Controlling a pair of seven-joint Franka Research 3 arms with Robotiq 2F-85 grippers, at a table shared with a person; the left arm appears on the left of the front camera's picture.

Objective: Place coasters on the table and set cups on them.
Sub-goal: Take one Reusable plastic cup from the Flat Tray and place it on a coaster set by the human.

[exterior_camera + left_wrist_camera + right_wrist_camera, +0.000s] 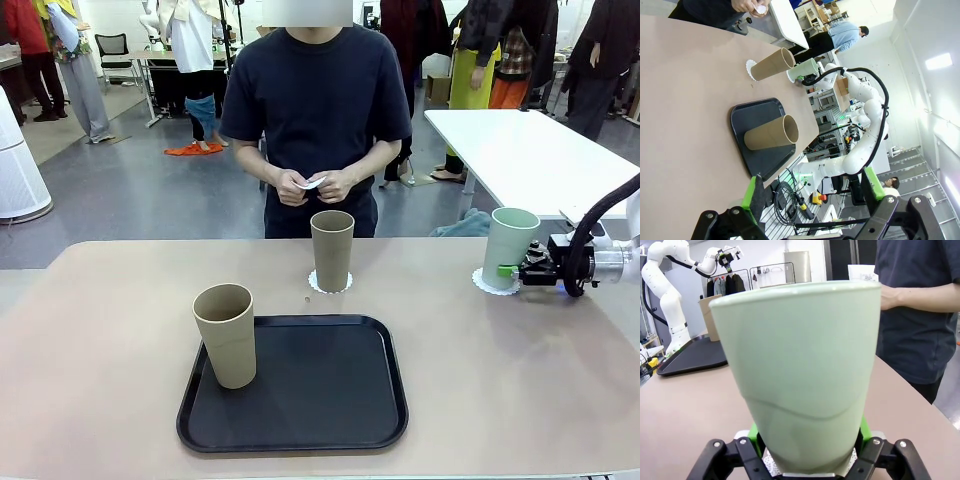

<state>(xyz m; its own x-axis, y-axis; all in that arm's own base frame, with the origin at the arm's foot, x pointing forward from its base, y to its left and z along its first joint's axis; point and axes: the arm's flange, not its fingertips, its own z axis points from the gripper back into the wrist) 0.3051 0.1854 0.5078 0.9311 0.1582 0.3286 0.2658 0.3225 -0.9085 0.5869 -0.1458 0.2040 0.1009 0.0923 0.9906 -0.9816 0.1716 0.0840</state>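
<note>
1. Front view, nearest the robot: a black tray (300,432) lies on the beige table (100,330). A tan cup (225,335) stands upright at the tray's left edge, mouth up, with nothing touching it.
2. Left wrist view: the left gripper (814,181) hangs with its fingers spread wide and empty. The tan cup sits ahead of them and well apart. It is on the robot's left side of the tray, so the left arm looks the nearer one to fetch it, and a sideways grip across its upright body seems the likely approach.
3. Beyond the tray, at mid-table, a second tan cup (332,250) stands upright on a white coaster (330,285).
4. Off to the robot's right, a green cup (510,240) stands on another coaster (490,285). The right gripper (518,270) comes in from the side and is clamped around the cup low down. The right wrist view shows a green pad on either side of the cup's foot.
5. At the far edge, the person's hands (318,185) hold a small white disc, probably the third coaster, above the table and not yet laid on it. By the look of it, the cup on the tray has nowhere to go until that disc is set down.
</note>
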